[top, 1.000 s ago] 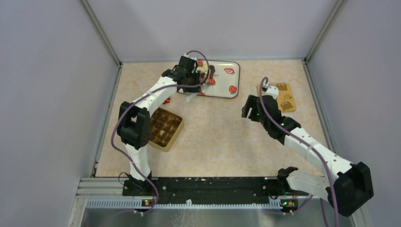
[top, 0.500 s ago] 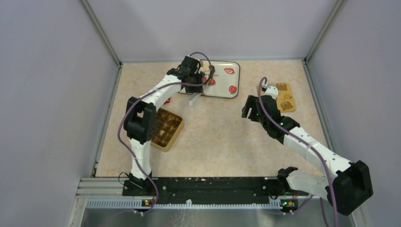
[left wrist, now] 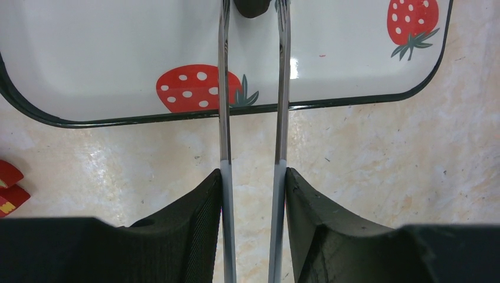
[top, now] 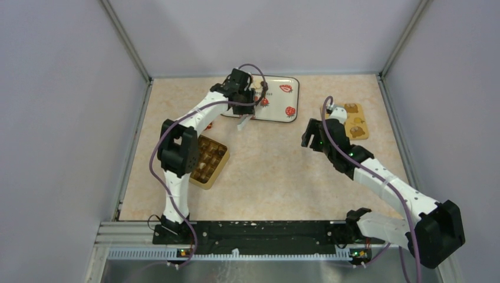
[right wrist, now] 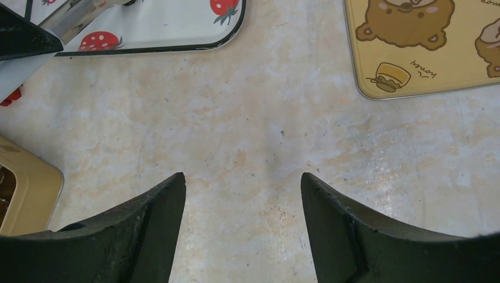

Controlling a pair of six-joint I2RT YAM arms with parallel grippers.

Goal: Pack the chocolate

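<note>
Left hand (left wrist: pixel 252 183), gripping tongs (left wrist: pixel 224 118), has shifted over tray (left wrist: pixel 88 47).

On the counter (top: pixel 277 171), the tray (top: pixel 277 101) lies far and central, the lid (top: pixel 355 121) to its right, the box (top: pixel 211 162) nearer and to its left. The left claw (left wrist: pixel 252 177) is at the tray's near edge, its tongs (left wrist: pixel 224 88) reaching over the tray; the right claw (right wrist: pixel 242 183) hangs above the counter between tray and lid, a little nearer.

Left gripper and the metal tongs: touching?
Touching. The left wrist view shows the left gripper shut on the tongs. Each metal arm lies flat against one of the gripper's inner faces, with no gap.
</note>
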